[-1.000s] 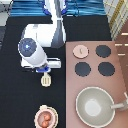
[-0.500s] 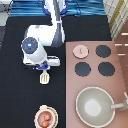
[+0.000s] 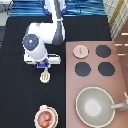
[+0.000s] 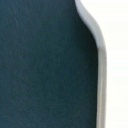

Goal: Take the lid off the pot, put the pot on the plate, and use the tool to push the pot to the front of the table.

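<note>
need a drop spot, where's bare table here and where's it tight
Bare black table lies at the exterior view's left of the pot on its plate. Crowded: the gripper just above the tool, the stove with the lid.

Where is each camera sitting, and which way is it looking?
Exterior view: high above, across from the robot, looking steeply down at the black table, stove, sink, lid and pot on the plate; the white arm and gripper show just above the tool.
Wrist view: on the hand, close to a pale curved edge, probably the tool; no fingers show.
Shared: dark table, likely the tool.
</note>
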### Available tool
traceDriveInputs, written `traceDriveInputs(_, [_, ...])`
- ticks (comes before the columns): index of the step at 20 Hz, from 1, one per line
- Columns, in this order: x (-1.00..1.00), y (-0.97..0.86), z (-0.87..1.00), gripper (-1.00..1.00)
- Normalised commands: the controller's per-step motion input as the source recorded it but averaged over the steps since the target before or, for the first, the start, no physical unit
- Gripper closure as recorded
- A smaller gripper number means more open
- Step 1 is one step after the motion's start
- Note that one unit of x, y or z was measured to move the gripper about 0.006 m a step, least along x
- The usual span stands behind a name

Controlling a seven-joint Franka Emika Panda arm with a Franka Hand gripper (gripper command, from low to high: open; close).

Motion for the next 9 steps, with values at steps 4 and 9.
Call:
traceDriveInputs(4, [-0.39, 0.00, 0.88, -1.00])
traceDriveInputs(9, [-0.10, -0.03, 0.79, -1.00])
